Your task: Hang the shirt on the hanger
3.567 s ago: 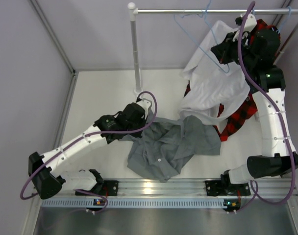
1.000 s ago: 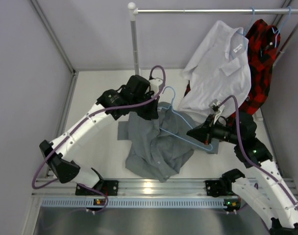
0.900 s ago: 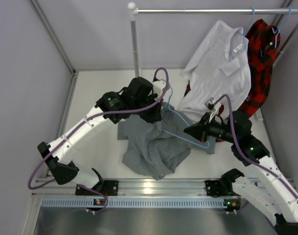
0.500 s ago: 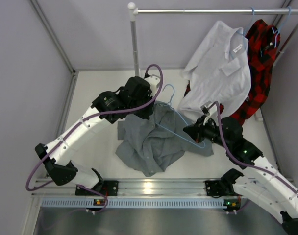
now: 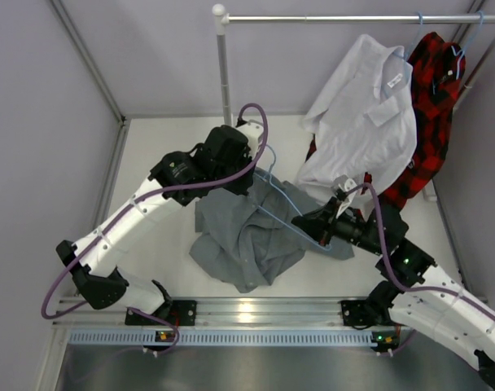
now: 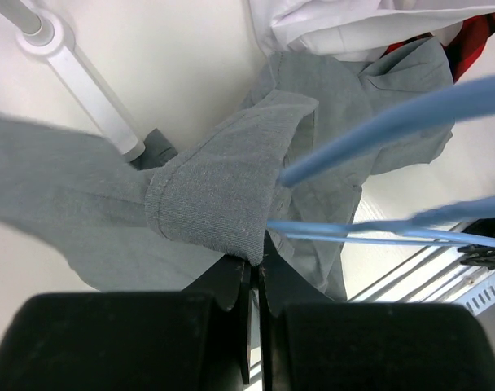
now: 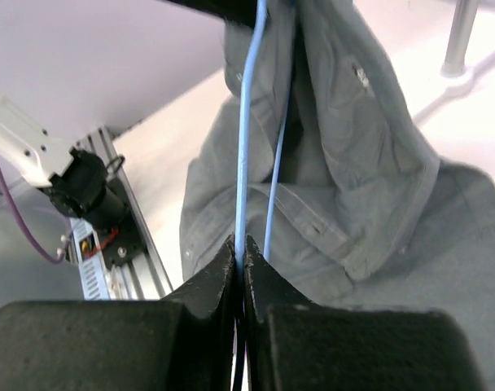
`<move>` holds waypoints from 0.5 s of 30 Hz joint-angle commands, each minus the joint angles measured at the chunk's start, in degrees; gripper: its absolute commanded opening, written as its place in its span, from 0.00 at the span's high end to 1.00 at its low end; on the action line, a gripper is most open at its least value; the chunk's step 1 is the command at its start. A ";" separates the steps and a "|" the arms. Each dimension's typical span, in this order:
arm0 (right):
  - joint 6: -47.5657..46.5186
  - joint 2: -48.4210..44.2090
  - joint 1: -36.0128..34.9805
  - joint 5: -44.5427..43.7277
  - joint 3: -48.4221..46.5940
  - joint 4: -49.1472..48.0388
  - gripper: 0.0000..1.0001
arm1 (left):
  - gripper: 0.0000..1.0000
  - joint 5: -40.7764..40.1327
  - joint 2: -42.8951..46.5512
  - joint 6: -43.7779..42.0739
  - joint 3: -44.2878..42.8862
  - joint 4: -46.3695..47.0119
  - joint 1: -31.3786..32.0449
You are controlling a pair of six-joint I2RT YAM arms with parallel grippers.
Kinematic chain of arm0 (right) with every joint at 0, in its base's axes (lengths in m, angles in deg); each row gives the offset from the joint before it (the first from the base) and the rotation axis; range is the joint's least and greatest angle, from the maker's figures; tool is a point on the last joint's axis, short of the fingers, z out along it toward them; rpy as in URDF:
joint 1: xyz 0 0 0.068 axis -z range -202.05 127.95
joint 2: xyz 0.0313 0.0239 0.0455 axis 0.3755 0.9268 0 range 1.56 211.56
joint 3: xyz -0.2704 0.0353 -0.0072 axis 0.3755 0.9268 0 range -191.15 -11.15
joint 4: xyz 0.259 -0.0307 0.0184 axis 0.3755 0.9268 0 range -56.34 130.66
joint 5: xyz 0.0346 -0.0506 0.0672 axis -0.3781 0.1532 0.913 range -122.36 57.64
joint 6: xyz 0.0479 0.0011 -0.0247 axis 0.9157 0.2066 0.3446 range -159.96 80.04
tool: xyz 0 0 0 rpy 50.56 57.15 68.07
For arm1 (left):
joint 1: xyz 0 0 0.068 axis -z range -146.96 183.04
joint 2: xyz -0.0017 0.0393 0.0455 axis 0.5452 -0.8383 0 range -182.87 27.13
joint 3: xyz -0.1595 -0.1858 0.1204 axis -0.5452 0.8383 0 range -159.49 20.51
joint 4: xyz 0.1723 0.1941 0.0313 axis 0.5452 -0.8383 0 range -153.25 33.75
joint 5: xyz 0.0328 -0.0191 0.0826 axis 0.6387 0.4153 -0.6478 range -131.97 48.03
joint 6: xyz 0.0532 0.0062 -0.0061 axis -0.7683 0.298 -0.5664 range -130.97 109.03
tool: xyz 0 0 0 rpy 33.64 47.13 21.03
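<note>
The grey shirt (image 5: 243, 240) lies bunched on the white table, its upper part lifted. My left gripper (image 5: 246, 181) is shut on a fold of it, seen in the left wrist view (image 6: 223, 195) with the gripper (image 6: 254, 259) below. My right gripper (image 5: 313, 228) is shut on the light-blue wire hanger (image 5: 282, 213), which slants across the shirt toward the left gripper. In the right wrist view the gripper (image 7: 240, 248) pinches the hanger wire (image 7: 247, 122) above the shirt (image 7: 345, 163). The hanger's bars cross the left wrist view (image 6: 394, 114).
A white shirt (image 5: 365, 114) and a red-and-black plaid shirt (image 5: 431, 81) hang from the rail (image 5: 329, 18) at the back right. The rail's white post (image 5: 225, 81) stands just behind the left gripper. An aluminium rail (image 5: 256, 314) edges the table front.
Earlier my right gripper was up at the rail by the hanging shirts; it has since come down holding the hanger. In the last second it moved left, pushing the hanger further toward the left gripper's lifted shirt.
</note>
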 commanded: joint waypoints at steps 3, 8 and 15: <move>0.12 -3.78 -0.92 -0.12 4.19 -18.07 1.00 | 1.00 0.39 -0.95 -1.75 -5.07 -1.33 0.10; 1.00 -0.80 -1.88 -1.51 6.49 -23.98 1.00 | 1.00 2.32 -1.56 -2.98 -10.25 -6.61 1.05; -3.12 9.04 -13.12 -22.47 1.48 -22.76 1.00 | 1.00 1.70 -0.25 -0.79 -13.16 -6.97 4.22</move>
